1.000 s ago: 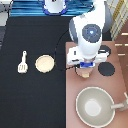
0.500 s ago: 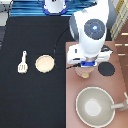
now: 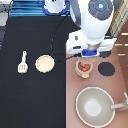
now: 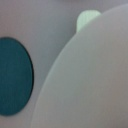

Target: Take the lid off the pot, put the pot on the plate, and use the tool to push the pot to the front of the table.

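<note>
The small pink pot (image 3: 84, 68) stands uncovered on the stove, and its reddish contents show. My gripper (image 3: 91, 54) hangs just above it, a little toward the exterior view's top. It is shut on the pale lid (image 4: 95, 80), whose round surface fills most of the wrist view. In the exterior view the hand hides part of the lid. The tan plate (image 3: 45, 63) lies on the black table (image 3: 30, 97), left of the pot. The cream spatula (image 3: 22, 63) lies further left of the plate.
A large grey sink basin with its tap to the right sits on the pink-brown stove (image 3: 120, 87), below the pot. A black burner (image 3: 106, 68) lies right of the pot and appears as a dark disc (image 4: 15, 75) in the wrist view.
My gripper has risen from the pot with the lid. The pot's reddish contents, covered before, now show.
</note>
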Controlling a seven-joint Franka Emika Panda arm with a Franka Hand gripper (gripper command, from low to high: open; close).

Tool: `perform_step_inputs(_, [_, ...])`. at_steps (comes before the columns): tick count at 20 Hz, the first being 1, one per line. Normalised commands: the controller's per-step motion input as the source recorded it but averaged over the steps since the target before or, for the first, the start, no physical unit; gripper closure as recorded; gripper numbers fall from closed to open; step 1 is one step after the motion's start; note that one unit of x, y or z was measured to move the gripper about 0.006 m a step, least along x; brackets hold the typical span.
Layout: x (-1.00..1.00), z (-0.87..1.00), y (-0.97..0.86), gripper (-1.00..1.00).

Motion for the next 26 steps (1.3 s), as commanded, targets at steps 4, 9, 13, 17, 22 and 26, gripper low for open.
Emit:
perform_step_inputs(4, [-0.96,-0.23,-0.32,1.00])
perform_step_inputs(9, [-1.00,-0.39,-0.22,1.00])
perform_step_inputs(13, [-1.00,-0.52,-0.25,1.00])
perform_step_inputs(17, [-1.00,-0.69,-0.23,1.00])
perform_step_inputs(22, [-1.00,-0.70,-0.10,1.00])
perform_step_inputs(26, [-1.00,-0.64,-0.05,1.00])
